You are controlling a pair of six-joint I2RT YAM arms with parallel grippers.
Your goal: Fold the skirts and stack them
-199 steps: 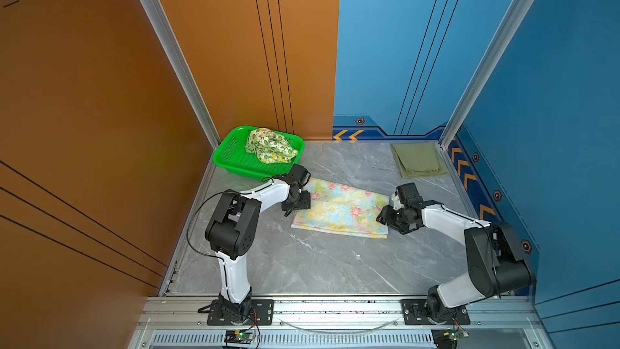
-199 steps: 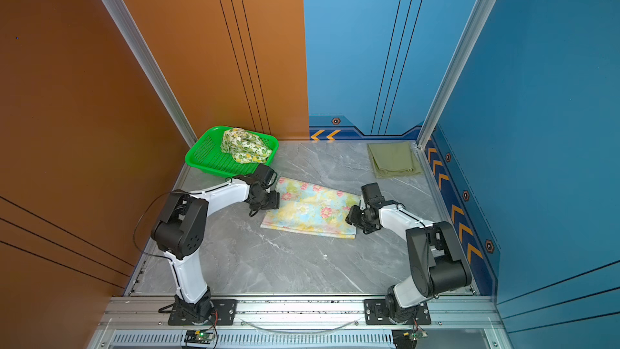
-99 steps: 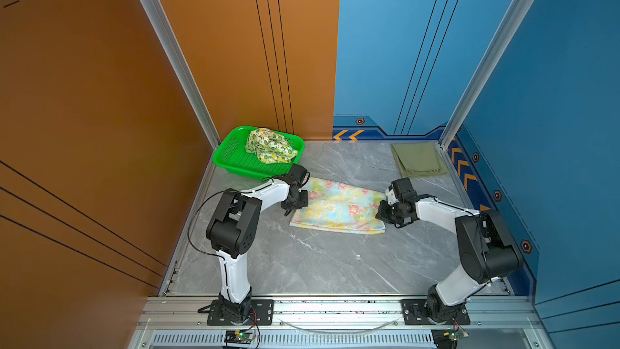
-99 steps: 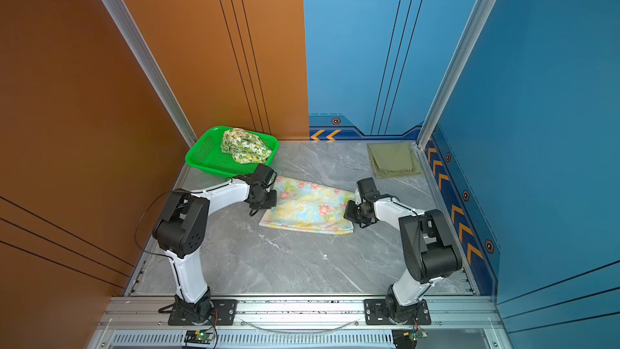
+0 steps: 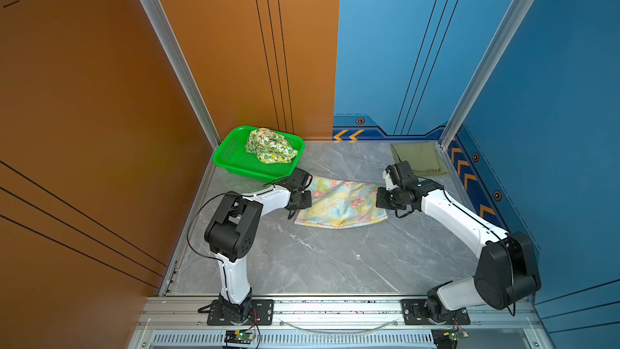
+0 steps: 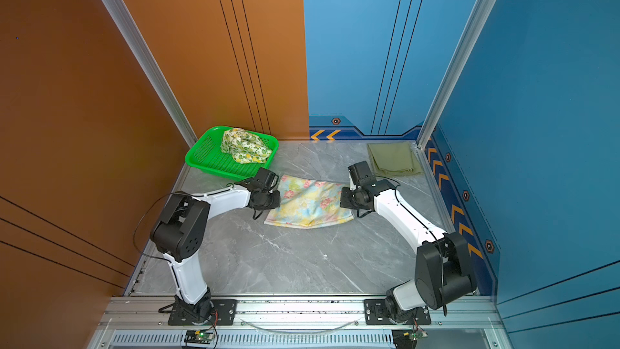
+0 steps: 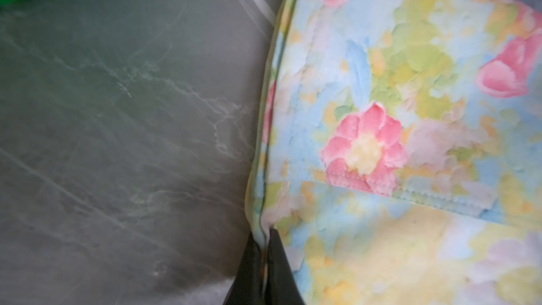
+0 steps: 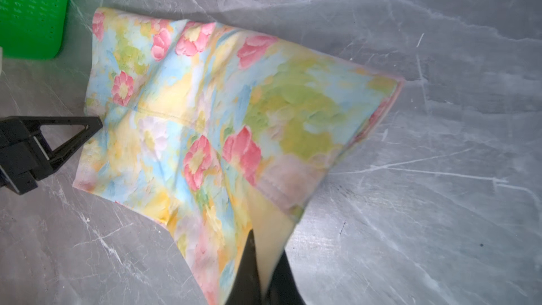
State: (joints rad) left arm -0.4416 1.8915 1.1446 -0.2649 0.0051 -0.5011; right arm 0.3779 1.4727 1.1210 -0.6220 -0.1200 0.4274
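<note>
The pastel floral skirt (image 5: pixel 340 204) (image 6: pixel 310 204) lies on the grey table between both arms. My left gripper (image 5: pixel 307 198) (image 7: pixel 265 233) is shut on its left edge, low at the table. My right gripper (image 5: pixel 380 198) (image 8: pixel 267 247) is shut on its right edge, which it holds raised so the pale underside shows. The olive-green skirt (image 5: pixel 419 159) (image 6: pixel 394 159) lies folded flat at the back right corner. The lemon-print skirt (image 5: pixel 270 146) (image 6: pixel 245 146) sits crumpled in the basket.
The bright green perforated basket (image 5: pixel 235 162) (image 6: pixel 204 159) (image 8: pixel 29 10) stands at the back left, just behind my left wrist. Orange and blue walls close in the table's left, back and right sides. A metal rail runs along the front edge.
Both grippers closed onto the floral skirt's side edges. The right gripper rose and shifted slightly toward the back, lifting its edge.
</note>
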